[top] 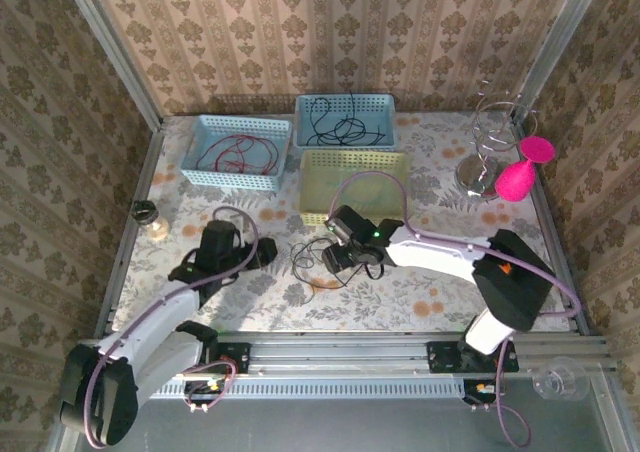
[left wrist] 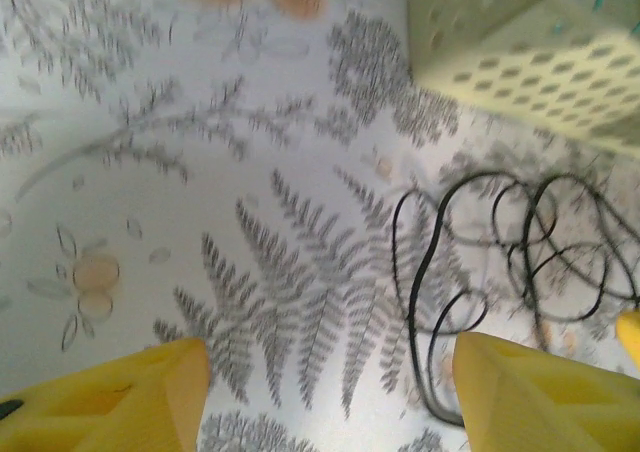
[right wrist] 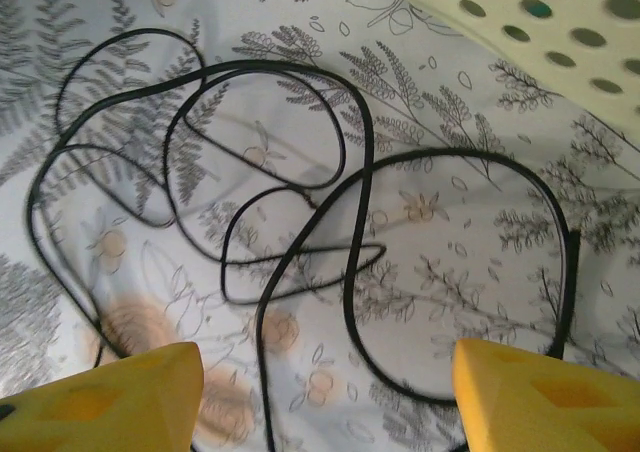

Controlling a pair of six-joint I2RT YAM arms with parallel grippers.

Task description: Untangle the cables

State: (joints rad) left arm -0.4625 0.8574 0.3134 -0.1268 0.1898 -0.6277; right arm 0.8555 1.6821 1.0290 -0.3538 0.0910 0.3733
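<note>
Black cable tangle (top: 312,263) is found loose around the middle of the bench, just in front of the pale yellow basket (top: 320,208). Red cables (top: 235,154) are already parked in one blue basket (top: 232,121) by the far edge, and more black cables (top: 340,128) in the blue basket beside it (top: 345,99).

Both sets of jaws are spread wide with nothing pinched. The right jaws are hung directly over the loops, and the left jaws are pointed at bare cloth with the tangle off to one side (blurry view, so that's taken loosely).

For this step, one single strand should be picked, ideally the free end seen at the edge of the pile, not the crossing in the middle. The left jaws would best be brought over to pin an opposite loop so the whole clump isn't dragged. Pulling should be done slow and low, away from the basket wall.
</note>
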